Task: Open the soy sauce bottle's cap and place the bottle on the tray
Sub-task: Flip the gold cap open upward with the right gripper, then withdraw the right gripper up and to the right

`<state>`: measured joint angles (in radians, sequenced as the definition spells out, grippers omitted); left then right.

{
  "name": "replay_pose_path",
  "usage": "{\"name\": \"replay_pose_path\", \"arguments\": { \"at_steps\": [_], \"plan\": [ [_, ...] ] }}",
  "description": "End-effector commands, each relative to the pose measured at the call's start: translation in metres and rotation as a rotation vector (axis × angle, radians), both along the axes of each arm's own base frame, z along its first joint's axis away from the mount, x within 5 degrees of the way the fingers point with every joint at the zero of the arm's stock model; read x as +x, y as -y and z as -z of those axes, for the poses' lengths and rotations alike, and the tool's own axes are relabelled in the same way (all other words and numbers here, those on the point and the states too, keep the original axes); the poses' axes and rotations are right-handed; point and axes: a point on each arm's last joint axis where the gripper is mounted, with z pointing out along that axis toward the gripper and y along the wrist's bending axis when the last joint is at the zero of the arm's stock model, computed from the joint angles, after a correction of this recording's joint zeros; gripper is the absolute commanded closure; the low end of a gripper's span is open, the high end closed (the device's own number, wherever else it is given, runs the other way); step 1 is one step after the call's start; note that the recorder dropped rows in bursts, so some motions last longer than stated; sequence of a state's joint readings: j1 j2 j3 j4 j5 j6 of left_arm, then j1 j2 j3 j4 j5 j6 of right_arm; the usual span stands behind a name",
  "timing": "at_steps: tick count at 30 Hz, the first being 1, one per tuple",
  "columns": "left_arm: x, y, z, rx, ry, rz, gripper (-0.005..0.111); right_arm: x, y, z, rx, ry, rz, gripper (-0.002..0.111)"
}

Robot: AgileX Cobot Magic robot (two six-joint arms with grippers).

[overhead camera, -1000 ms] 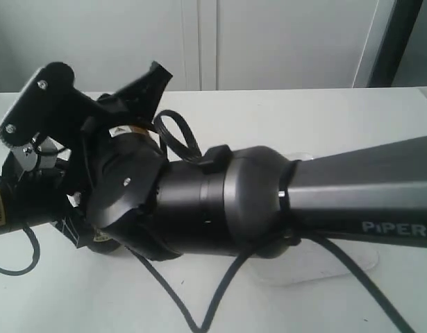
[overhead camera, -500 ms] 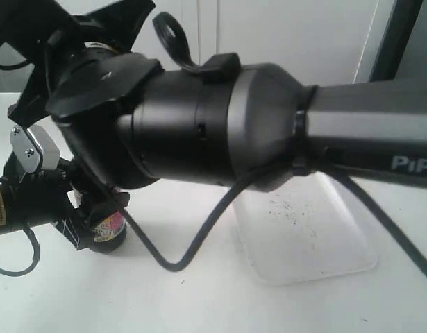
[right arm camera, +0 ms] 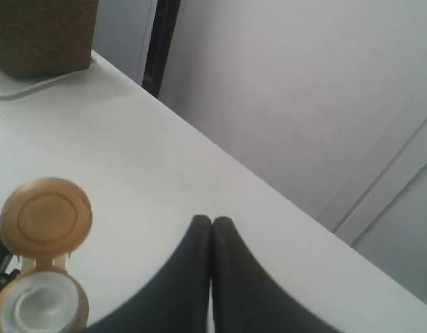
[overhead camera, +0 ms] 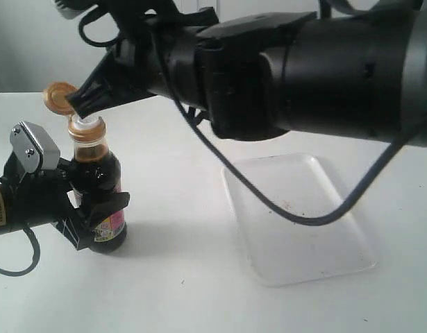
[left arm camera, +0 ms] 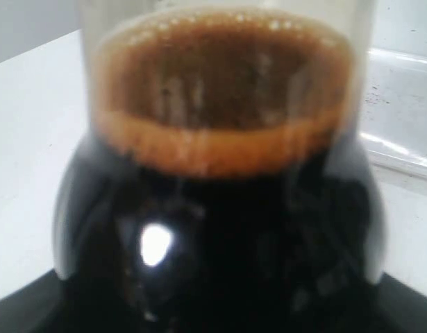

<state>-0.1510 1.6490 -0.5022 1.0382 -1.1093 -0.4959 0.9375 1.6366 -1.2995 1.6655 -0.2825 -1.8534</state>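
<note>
The soy sauce bottle [overhead camera: 101, 182] stands upright on the white table at the left, and my left gripper [overhead camera: 95, 206] is shut on its labelled body. In the left wrist view the bottle [left arm camera: 220, 208] fills the picture with dark liquid. Its copper-gold cap [overhead camera: 58, 97] is flipped open and hangs back from the collar, so the white spout [right arm camera: 38, 307] shows. My right gripper [overhead camera: 79, 105] hovers just above the bottle's neck, beside the cap [right arm camera: 45, 216]. Its fingers [right arm camera: 199, 239] are pressed together with nothing between them. The white tray [overhead camera: 317, 246] lies to the right of the bottle.
The right arm's bulky black body [overhead camera: 317, 69] spans the upper exterior view, with a cable [overhead camera: 269, 201] drooping over the tray. A brown box [right arm camera: 43, 35] stands on the table near a wall. The tray's rim [left arm camera: 400, 149] appears beyond the bottle.
The right arm has risen and swung up out of the exterior camera's way. The bottle and tray are now uncovered, and the cap shows flipped open.
</note>
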Motion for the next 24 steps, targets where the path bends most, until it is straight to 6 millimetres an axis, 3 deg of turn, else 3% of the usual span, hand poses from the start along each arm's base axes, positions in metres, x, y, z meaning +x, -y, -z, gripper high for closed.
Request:
{"name": "replay_pose_path", "arguments": {
  "at_steps": [1,7,17,24],
  "plan": [
    [-0.002,0.000,0.003,0.041,-0.011,0.016,0.107,0.001,0.018,0.004,0.015,-0.031,-0.082,0.108],
    [-0.002,0.000,0.003,0.043,-0.012,0.016,0.107,0.000,0.026,0.022,0.006,-0.085,-0.252,0.108],
    [-0.002,0.000,0.004,0.047,-0.014,0.014,0.107,0.003,0.047,0.047,-0.256,-0.091,-0.481,0.108],
    [-0.002,0.000,0.004,0.047,-0.014,0.014,0.107,0.017,0.082,0.064,-0.451,-0.243,-0.425,0.108]
  ]
}}
